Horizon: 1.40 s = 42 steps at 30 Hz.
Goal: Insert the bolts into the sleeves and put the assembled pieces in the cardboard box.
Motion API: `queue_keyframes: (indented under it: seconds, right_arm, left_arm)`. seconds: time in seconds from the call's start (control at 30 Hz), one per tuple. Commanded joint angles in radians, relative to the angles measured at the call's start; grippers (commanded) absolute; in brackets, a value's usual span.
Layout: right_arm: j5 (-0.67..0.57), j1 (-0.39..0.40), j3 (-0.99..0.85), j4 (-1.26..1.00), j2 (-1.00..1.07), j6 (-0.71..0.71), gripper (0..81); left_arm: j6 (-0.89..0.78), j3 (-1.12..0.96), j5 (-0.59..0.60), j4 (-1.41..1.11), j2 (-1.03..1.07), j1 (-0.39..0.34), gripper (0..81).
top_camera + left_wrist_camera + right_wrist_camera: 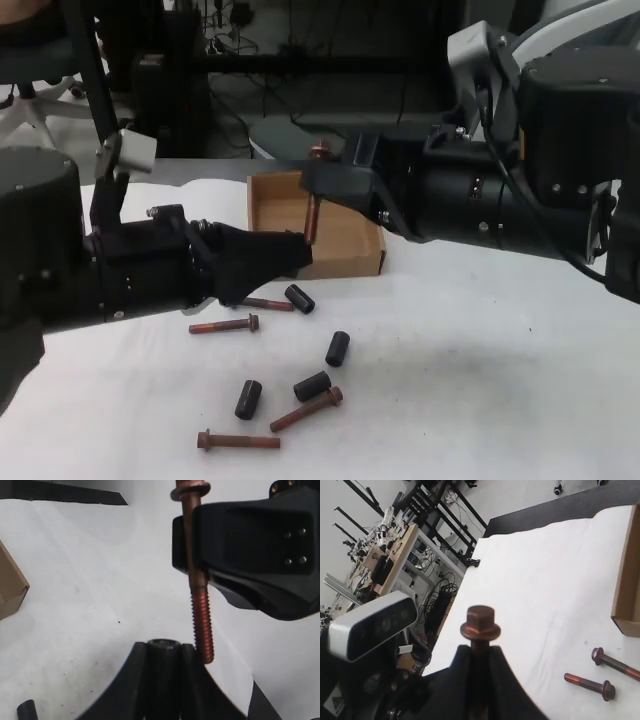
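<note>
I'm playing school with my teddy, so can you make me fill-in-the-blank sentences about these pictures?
The right gripper holds a copper-coloured ____ upright.
Its head points ____.
The left gripper grips a black ____.
____ loose sleeves lie on the white cloth.
Missing words: bolt, up, sleeve, four.

bolt (202, 625): coppery metal, slight sheen | sleeve (162, 670): matt black | box (275, 205): brown cardboard | bench cover (480, 350): white cloth

Cardboard box (350, 265) behind, bolts (238, 439) and sleeves (337, 348) — front
</note>
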Motion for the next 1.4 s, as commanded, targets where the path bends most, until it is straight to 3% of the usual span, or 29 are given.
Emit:
queue_keyframes:
  seconds: [0.0,0.3,0.43,0.7,0.97,1.37]
  right_arm:
    - [-0.017,-0.005,-0.013,-0.042,-0.004,0.008,0.4]
    - [-0.04,-0.005,-0.023,-0.047,-0.004,-0.001,0.4]
    - [-0.04,-0.007,-0.043,-0.047,-0.004,-0.027,0.4]
    - [-0.034,-0.048,-0.059,-0.025,-0.004,-0.067,0.4]
    - [0.049,-0.053,-0.059,-0.007,-0.004,-0.106,0.4]
    - [0.044,-0.05,-0.059,-0.017,-0.004,-0.074,0.4]
  left_arm:
    - [0.043,-0.051,0.042,0.082,-0.019,0.0,1.7]
    - [0.454,-0.282,-0.047,0.695,-0.019,0.0,1.7]
    - [0.543,-0.349,-0.054,0.817,-0.019,0.0,1.7]
    - [0.537,-0.355,-0.054,0.849,-0.035,-0.011,1.7]
    - [0.501,-0.355,-0.047,0.839,-0.05,-0.018,1.7]
    - [0.383,-0.355,-0.023,0.653,-0.05,-0.018,1.7]
